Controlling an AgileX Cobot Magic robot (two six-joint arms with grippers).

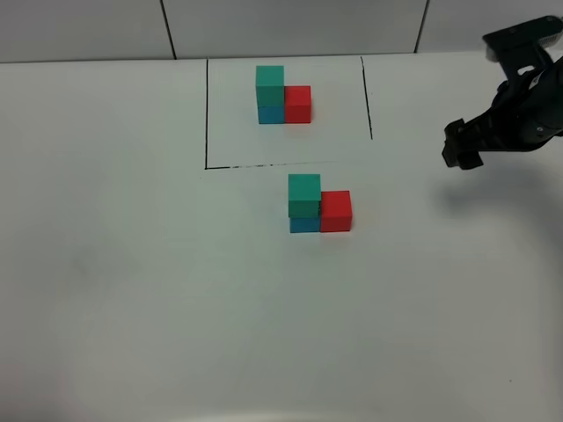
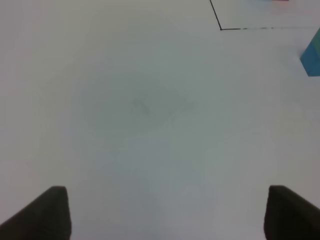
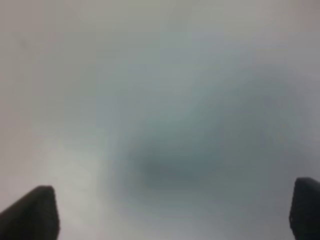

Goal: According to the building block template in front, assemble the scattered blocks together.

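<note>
From the high exterior camera, a plain white tabletop (image 1: 132,290) carries two sets of small cubes. Toward the far side, inside a thin black-line rectangle (image 1: 207,114), sits the building block template (image 1: 283,95): a teal-green cube on top of a blue cube, with a red cube touching the blue one on its right. Just in front of that rectangle, outside its line, stand the scattered blocks, now gathered in the same shape: the teal-green cube (image 1: 304,194) rests on the blue cube (image 1: 304,223), and the red cube (image 1: 336,211) sits on the tabletop touching the blue one on its right. The black right hand (image 1: 463,151) hangs above the tabletop at the right edge, well apart from both sets; its opening cannot be read from here. The left hand is out of this view.

In the left wrist view, the left hand (image 2: 167,212) shows two dark fingertips (image 2: 42,212) spread wide with nothing between them, over bare tabletop. A corner of the black line and a sliver of the blue cube (image 2: 313,60) show far off.

In the right wrist view, blurred, the right hand (image 3: 172,212) has its dark fingertips (image 3: 32,212) spread wide and empty above the tabletop.
</note>
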